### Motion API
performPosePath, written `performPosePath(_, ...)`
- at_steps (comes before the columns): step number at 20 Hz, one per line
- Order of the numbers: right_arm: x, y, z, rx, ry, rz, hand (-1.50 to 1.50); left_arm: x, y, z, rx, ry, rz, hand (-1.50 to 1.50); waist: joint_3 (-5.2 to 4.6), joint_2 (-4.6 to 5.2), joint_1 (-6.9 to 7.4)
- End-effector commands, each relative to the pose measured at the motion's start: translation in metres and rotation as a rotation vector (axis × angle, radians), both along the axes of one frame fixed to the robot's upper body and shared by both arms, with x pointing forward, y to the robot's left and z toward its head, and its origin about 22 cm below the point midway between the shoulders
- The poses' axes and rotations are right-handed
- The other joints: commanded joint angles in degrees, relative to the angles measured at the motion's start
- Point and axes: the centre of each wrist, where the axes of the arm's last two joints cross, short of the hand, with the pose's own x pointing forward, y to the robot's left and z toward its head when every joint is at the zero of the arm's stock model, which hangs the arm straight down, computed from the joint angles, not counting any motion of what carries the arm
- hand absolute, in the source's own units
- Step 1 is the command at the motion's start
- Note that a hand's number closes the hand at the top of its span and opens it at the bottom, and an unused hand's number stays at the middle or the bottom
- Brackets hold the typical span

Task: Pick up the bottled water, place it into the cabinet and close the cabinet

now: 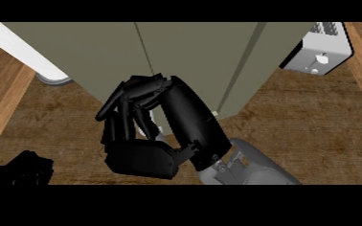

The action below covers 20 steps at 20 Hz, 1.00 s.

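**A:** Bottled water [160, 135]: where does it sit?

**B:** All of it is hidden. Only a pale sliver of the cabinet's door handle shows inside the right hand [141, 155], between the curled fingers and the thumb.

**A:** So the hand has closed on it?

**B:** Its fingers are bent round into a fist-like curl with that sliver in the middle, so it appears to be at the cabinet's door handle.

**A:** What lies beyond the hand?

**B:** The olive-grey cabinet [198, 52] stands just past the fingertips, with a vertical seam running down above the knuckles and a corner edge to the hand's right.

**A:** And open room?

**B:** Bare wooden worktop [297, 115] spreads out to the right of the hand and forearm. A white toaster [318, 52] sits well beyond on that side. The left hand [27, 168] shows off to the left, at the lower edge, apart from everything.
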Motion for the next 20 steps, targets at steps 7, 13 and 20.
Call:
performPosePath(7, 0.112, -0.023, -0.029, 0.003, 0.106, 0.022, 1.50, -0.018, 0.024, 0.013, 0.000, 0.001, -0.005, 1.50, 0.08, -0.10, -0.71)
performPosePath(13, 0.153, -0.062, -0.048, 0.002, 0.107, -0.027, 1.50, -0.018, 0.016, 0.006, 0.004, -0.016, -0.009, 1.50, 0.07, 0.49, 0.07)
performPosePath(20, 0.165, -0.076, -0.046, -0.030, 0.087, -0.013, 1.50, -0.004, 0.012, 0.012, 0.006, -0.018, -0.026, 1.50, 0.07, 0.92, -0.34)
